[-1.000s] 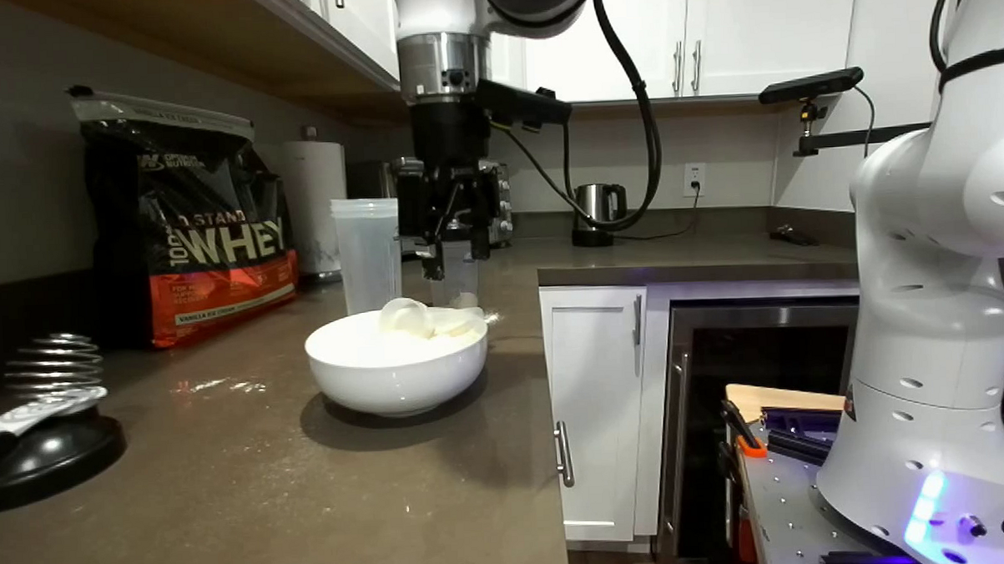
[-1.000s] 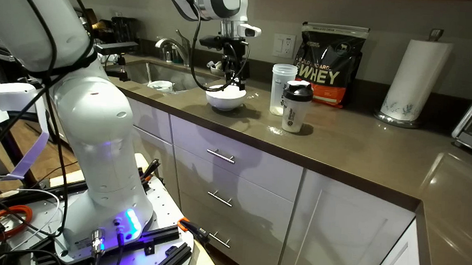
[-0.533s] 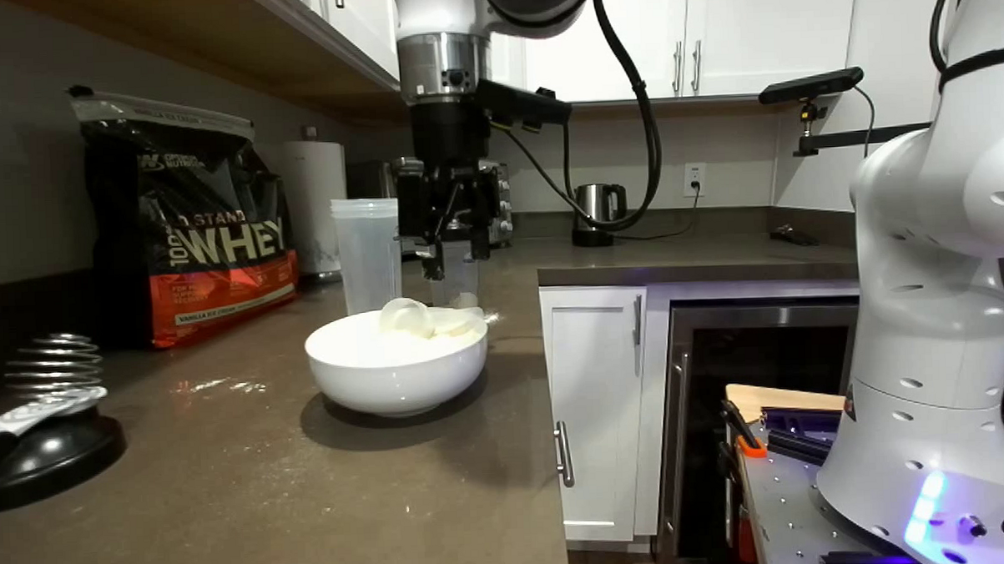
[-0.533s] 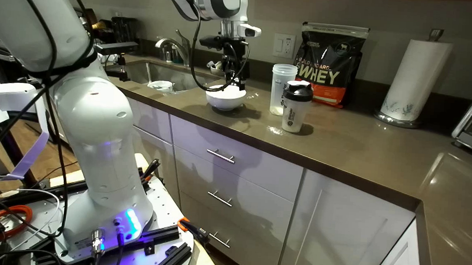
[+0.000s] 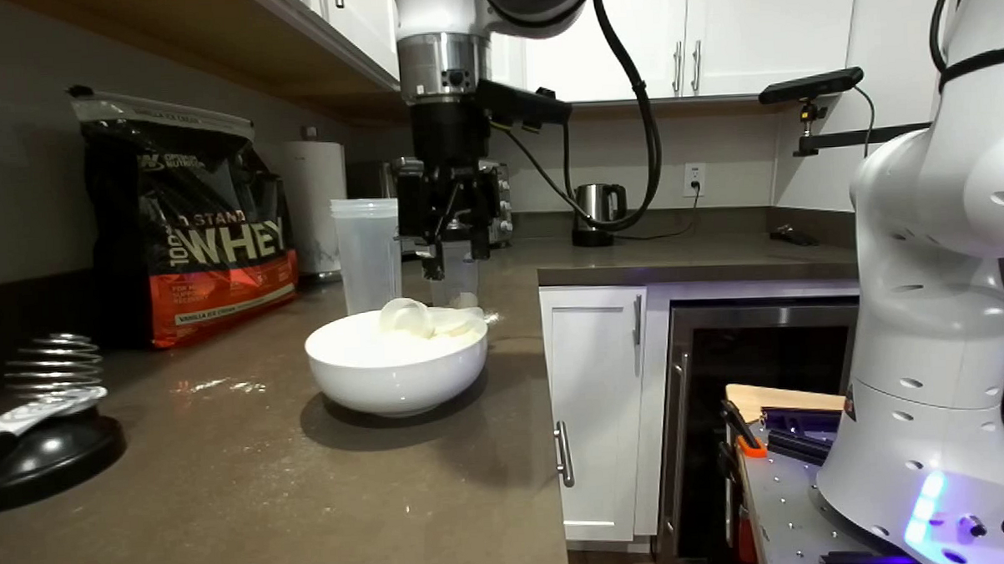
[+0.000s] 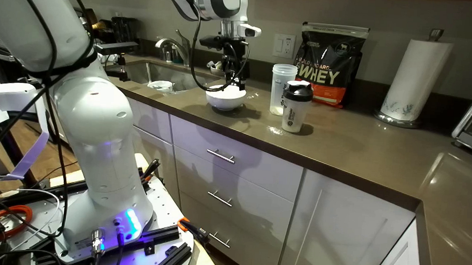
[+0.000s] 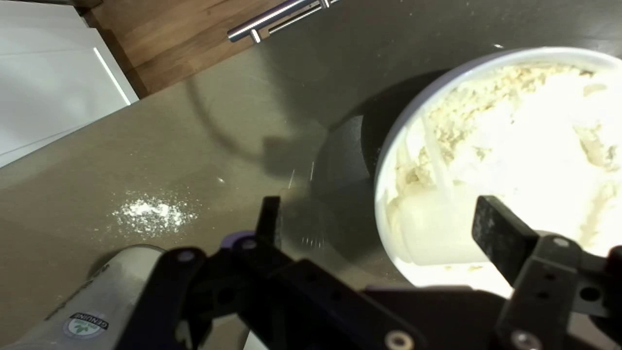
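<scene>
The gripper (image 7: 381,221) is poised above the side of the white bowl (image 5: 397,382), its fingers (image 7: 503,238) spread apart with nothing clamped between them. The bowl is set close to the front edge of the countertop (image 5: 251,499). In it, partly sunk in pale powder (image 7: 525,136), a translucent plastic scoop (image 7: 432,228) is seen on the side toward the black-lidded shaker bottle (image 6: 295,111). In the wrist view the rim is straddled: one finger is seen against the countertop, the other against the scoop. In an exterior view a gap is left below the fingertips (image 5: 432,269), so no contact can be made out.

From this pose, the rim would probably be pinched along with the scoop if the fingers were lowered and closed; should the scoop alone be wanted, both fingertips are best shifted inward first. Any descent should be made slowly and straight down, since loose powder is easily pushed over the rim. Clearance should be kept from the open shaker cup (image 6: 282,84).
</scene>
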Controlling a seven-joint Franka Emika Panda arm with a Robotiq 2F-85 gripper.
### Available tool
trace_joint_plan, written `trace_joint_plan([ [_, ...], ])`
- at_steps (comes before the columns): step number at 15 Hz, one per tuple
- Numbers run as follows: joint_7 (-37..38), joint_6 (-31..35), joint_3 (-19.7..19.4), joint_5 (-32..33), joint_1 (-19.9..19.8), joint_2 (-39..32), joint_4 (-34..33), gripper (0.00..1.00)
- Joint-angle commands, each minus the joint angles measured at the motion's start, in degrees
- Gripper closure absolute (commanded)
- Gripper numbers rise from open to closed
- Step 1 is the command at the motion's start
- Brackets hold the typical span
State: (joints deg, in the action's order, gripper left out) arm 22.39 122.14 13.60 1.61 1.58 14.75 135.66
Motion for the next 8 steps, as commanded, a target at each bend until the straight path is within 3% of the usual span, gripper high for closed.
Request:
trace_joint_plan([
  [1, 0.26, -0.12, -1.21, 0.36, 1.25, -0.08, -0.08, 0.0],
  [8, 0.12, 0.7, -1.3, 0.23, 2.75, -0.05, -0.2, 0.0],
])
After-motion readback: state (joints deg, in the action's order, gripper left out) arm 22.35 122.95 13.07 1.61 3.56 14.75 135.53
